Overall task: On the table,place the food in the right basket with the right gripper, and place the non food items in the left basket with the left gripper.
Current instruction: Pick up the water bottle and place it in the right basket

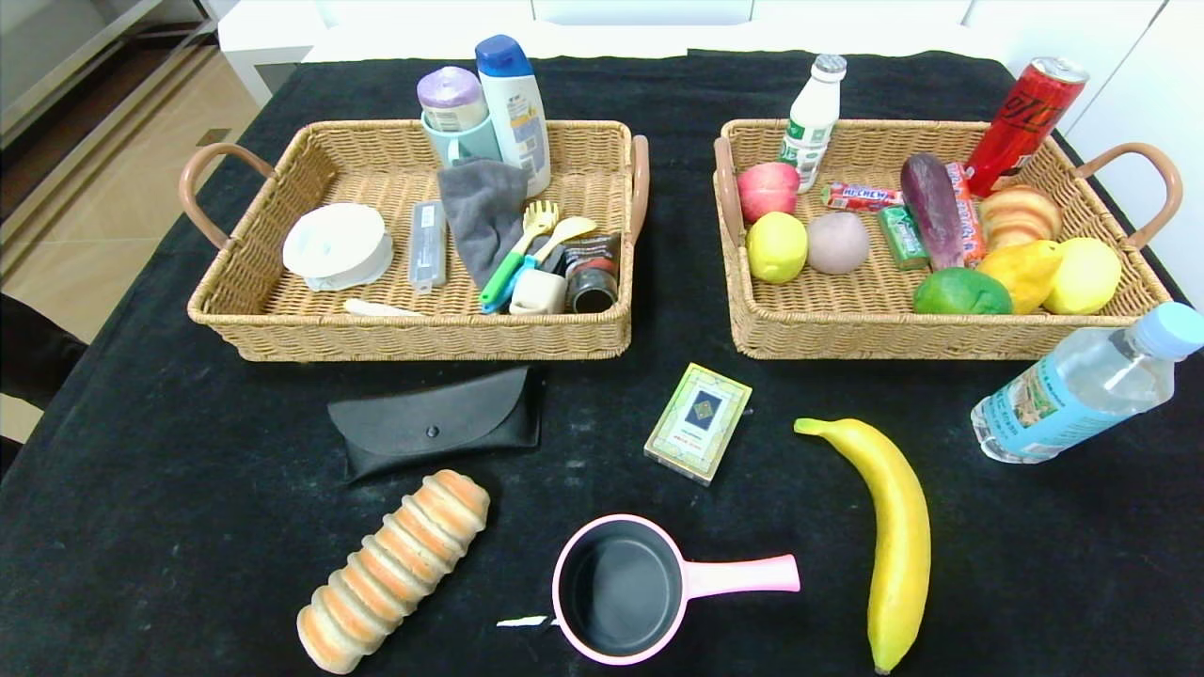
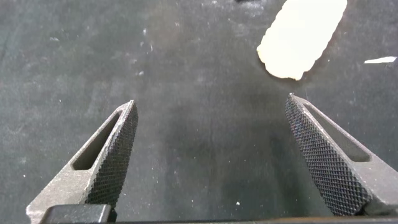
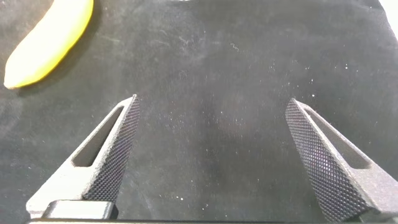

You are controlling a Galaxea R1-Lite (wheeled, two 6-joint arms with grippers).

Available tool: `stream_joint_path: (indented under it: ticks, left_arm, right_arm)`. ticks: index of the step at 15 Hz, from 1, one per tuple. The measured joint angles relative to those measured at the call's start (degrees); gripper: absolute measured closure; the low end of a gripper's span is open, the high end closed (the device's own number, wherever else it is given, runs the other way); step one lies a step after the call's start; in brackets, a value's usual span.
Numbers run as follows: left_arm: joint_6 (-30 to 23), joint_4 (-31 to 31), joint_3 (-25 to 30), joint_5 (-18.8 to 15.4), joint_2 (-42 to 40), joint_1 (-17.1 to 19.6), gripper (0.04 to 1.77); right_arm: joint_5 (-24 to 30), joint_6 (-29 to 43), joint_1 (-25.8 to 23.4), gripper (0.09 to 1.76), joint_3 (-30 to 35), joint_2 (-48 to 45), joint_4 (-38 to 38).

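Observation:
On the black table [image 1: 188,489] lie a black glasses case [image 1: 437,423], a green-and-cream card box [image 1: 698,421], a pink saucepan [image 1: 625,588], a striped bread roll [image 1: 395,569], a yellow banana [image 1: 889,536] and a water bottle [image 1: 1082,385]. Neither arm shows in the head view. My left gripper [image 2: 211,109] is open and empty over bare cloth, with the end of the bread roll [image 2: 301,34] beyond it. My right gripper [image 3: 211,106] is open and empty over bare cloth, with the end of the banana [image 3: 50,40] off to one side.
The left wicker basket [image 1: 414,334] holds household items: bottles, a cloth, a white container, utensils. The right wicker basket [image 1: 875,334] holds fruit, sweets, a bread roll, a drink bottle and a red can. A small white scrap [image 1: 522,621] lies by the saucepan.

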State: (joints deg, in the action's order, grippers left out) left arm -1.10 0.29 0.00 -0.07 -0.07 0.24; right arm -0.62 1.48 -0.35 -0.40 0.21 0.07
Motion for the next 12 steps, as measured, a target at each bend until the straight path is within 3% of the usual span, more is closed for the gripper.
stream_joint_path:
  ticks: [2,6,8,12]
  left_arm:
    - [-1.0,-0.3,-2.0,0.0,0.3,0.0,0.09]
    - [-6.1,-0.5,-14.4,-0.2,8.3,-1.3,0.09]
    - [-6.7,-0.6,-21.7,-0.3,14.3,-6.1,0.09]
    - [-5.6,0.1,-33.1,-0.3,25.2,-18.5,0.09]
  right_arm:
    - [0.1,1.9,0.1,0.14,-4.2,1.4,0.1]
    - [3.4,3.2,1.2,0.14,-15.7,10.2,0.1]
    - [6.2,3.0,1.8,0.14,-20.0,15.4,0.0]
    - [17.0,2.8,2.1,0.14,-29.5,26.1,0.0]
